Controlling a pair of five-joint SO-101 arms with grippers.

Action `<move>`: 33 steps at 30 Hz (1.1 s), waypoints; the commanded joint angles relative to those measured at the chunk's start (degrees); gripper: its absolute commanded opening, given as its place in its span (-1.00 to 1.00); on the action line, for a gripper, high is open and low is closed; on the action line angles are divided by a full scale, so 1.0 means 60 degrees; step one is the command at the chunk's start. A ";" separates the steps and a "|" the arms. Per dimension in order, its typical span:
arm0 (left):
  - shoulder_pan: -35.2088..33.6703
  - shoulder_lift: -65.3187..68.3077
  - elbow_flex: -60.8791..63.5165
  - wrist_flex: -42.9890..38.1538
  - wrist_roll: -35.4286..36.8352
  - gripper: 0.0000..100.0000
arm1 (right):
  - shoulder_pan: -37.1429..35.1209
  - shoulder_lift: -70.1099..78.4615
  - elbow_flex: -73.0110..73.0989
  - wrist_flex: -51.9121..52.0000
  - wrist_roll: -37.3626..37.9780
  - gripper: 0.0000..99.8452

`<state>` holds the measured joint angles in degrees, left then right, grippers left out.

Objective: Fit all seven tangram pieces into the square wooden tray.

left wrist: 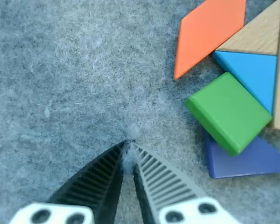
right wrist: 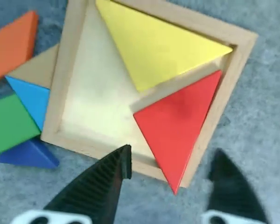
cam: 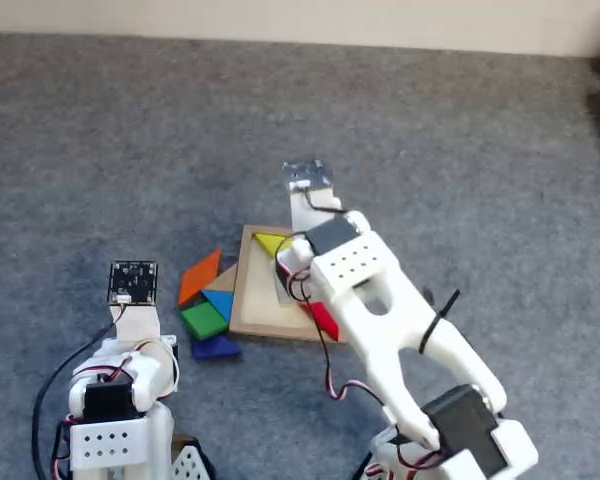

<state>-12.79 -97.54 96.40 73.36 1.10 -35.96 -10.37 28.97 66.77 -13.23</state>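
We see a square wooden tray on the floor, holding a yellow triangle and a red triangle whose tip lies over the rim. The right hand is spread above it. The left hand is pressed together near loose pieces. Overhead, the right arm hides part of the tray.

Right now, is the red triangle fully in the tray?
Not fully. In the right wrist view most of the red triangle lies inside the tray, but one corner rides over the rim.
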 commanded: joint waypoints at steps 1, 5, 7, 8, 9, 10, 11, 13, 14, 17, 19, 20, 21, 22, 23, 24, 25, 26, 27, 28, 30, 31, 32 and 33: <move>-0.0066 -0.0139 -0.0007 0.0044 -0.0029 -0.99 | 0.0022 -0.0418 0.0462 -0.0813 0.0249 -0.78; -0.0066 -0.0139 -0.0007 0.0044 -0.0029 -0.99 | 0.0168 0.0081 0.0725 -0.1077 0.0249 -0.87; -0.0066 -0.0139 -0.0007 0.0044 -0.0029 -0.99 | 0.0256 0.0418 0.0725 -0.1077 0.0249 -0.87; -0.0066 -0.0139 -0.0007 0.0044 -0.0029 -0.99 | 0.0300 0.0637 0.0725 -0.1077 0.0249 -0.87; -0.0066 -0.0139 -0.0007 0.0044 -0.0029 -0.99 | 0.0330 0.0842 0.0725 -0.1077 0.0264 -0.87; -0.0066 -0.0139 -0.0007 0.0044 -0.0029 -0.99 | 0.0418 0.1033 0.0711 -0.1092 0.0264 -0.87; -0.0066 -0.0139 -0.0007 0.0044 -0.0029 -0.99 | 0.0462 0.1238 0.0681 -0.1179 0.0264 -0.87; -0.0066 -0.0139 -0.0007 0.0044 -0.0029 -0.99 | 0.0505 0.1634 0.0447 -0.1458 0.0264 -0.87; -0.0066 -0.0139 -0.0007 0.0044 -0.0029 -0.99 | 0.0520 0.1824 0.0344 -0.1546 0.0264 -0.87; -0.0066 -0.0139 -0.0007 0.0044 -0.0029 -0.99 | 0.0535 0.2308 -0.0051 -0.1634 0.0264 -0.87; -0.0066 -0.0139 -0.0007 0.0044 -0.0029 -0.99 | 0.0535 0.2527 -0.0344 -0.1634 0.0264 -0.87; -0.0066 -0.0139 -0.0007 0.0044 -0.0029 -0.99 | 0.0535 0.2601 -0.0476 -0.1634 0.0264 -0.87; -0.0066 -0.0139 -0.0007 0.0044 -0.0029 -0.99 | 0.0549 0.2659 -0.0608 -0.1634 0.0264 -0.87; -0.0066 -0.0139 -0.0007 0.0044 -0.0029 -0.99 | 0.0608 0.2689 -0.0711 -0.1634 0.0264 -0.87; -0.0066 -0.0139 -0.0007 0.0044 -0.0029 -0.99 | 0.0667 0.2703 -0.0784 -0.1634 0.0264 -0.87; -0.0066 -0.0139 -0.0007 0.0044 -0.0029 -0.99 | 0.0696 0.2703 -0.0842 -0.1634 0.0264 -0.87; -0.0066 -0.0139 -0.0007 0.0044 -0.0029 -0.99 | 0.0799 0.2689 -0.0901 -0.1634 0.0264 -0.87; -0.0066 -0.0139 -0.0007 0.0044 -0.0029 -0.99 | 0.0930 0.2674 -0.0960 -0.1634 0.0264 -0.87; -0.0066 -0.0139 -0.0007 0.0044 -0.0029 -0.99 | 0.1048 0.2674 -0.0989 -0.1634 0.0264 -0.87; -0.0066 -0.0139 -0.0007 0.0044 -0.0029 -0.99 | 0.1179 0.2674 -0.1062 -0.1634 0.0264 -0.87; -0.0066 -0.0139 -0.0007 0.0044 -0.0029 -0.99 | 0.1516 0.2674 -0.1194 -0.1634 0.0264 -0.87; -0.0066 -0.0139 -0.0007 0.0044 -0.0029 -0.99 | 0.1663 0.2674 -0.1209 -0.1634 0.0264 -0.87; -0.0066 -0.0139 -0.0007 0.0044 -0.0029 -0.99 | 0.1780 0.2674 -0.1253 -0.1634 0.0264 -0.87; -0.0066 -0.0139 -0.0007 0.0044 -0.0029 -0.99 | 0.1868 0.2659 -0.1253 -0.1634 0.0264 -0.87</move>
<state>-12.79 -97.54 96.40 73.36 1.10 -27.87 5.71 24.13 57.98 -12.35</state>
